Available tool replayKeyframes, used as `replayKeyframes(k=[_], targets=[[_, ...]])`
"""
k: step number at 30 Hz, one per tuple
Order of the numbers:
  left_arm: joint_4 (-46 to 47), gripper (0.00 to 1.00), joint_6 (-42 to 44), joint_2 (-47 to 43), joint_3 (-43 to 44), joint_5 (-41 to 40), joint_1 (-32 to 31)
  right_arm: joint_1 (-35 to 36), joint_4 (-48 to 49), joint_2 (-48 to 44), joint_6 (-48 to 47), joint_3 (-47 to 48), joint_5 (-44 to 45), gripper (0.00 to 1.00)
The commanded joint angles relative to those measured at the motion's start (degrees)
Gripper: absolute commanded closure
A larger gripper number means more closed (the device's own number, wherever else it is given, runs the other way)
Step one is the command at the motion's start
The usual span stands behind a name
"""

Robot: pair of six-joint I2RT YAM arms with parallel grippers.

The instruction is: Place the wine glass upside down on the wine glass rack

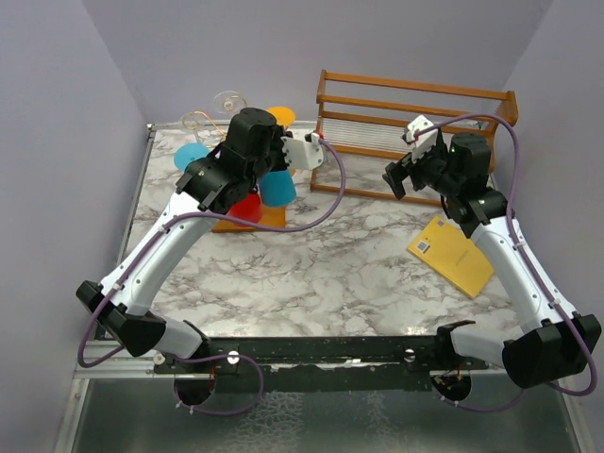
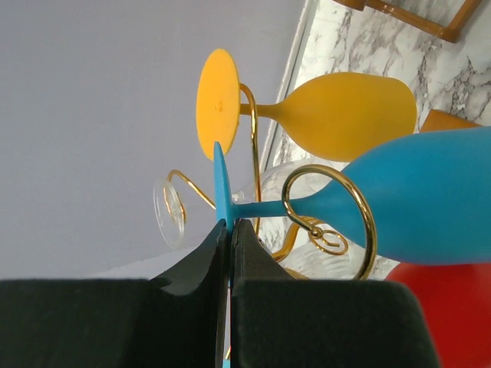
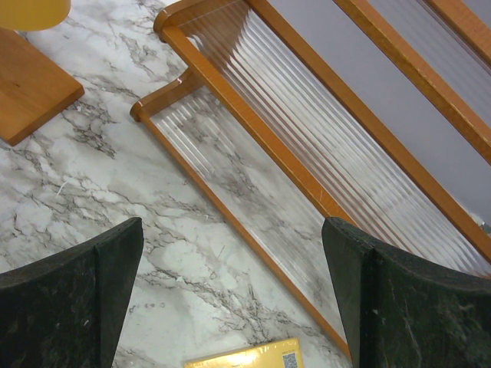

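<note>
The wine glass rack, gold wire (image 2: 331,178) on an orange-brown base (image 1: 231,225), stands at the back left. My left gripper (image 2: 229,230) is shut on the thin foot of a blue wine glass (image 2: 430,199). The glass is upside down with its stem inside a curled gold arm. In the top view the left gripper (image 1: 267,160) is over the rack, its fingers mostly hidden. A yellow glass (image 2: 345,115), a red glass (image 2: 445,307) and a clear glass (image 2: 169,211) also hang there. My right gripper (image 1: 408,153) is open and empty above the marble, also in its wrist view (image 3: 230,299).
A large brown slatted shelf rack (image 1: 415,113) stands at the back right, just beyond my right gripper, and shows in the right wrist view (image 3: 307,138). A yellow book (image 1: 451,253) lies on the marble at the right. A second blue glass (image 1: 192,156) hangs on the rack's left.
</note>
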Motion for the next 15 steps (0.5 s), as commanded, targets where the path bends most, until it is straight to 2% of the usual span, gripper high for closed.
replayKeyframes(k=[1,15], targets=[[-2.64,1.0,0.68,-2.34,1.82,1.95,-0.28,-0.32,0.81,0.0,-0.66,-0.5,-1.09,0.0],[-4.97,1.0,0.0,-4.08,1.64,5.49,-0.32,-0.32,0.54,0.09,-0.91,-0.41,-1.09,0.0]])
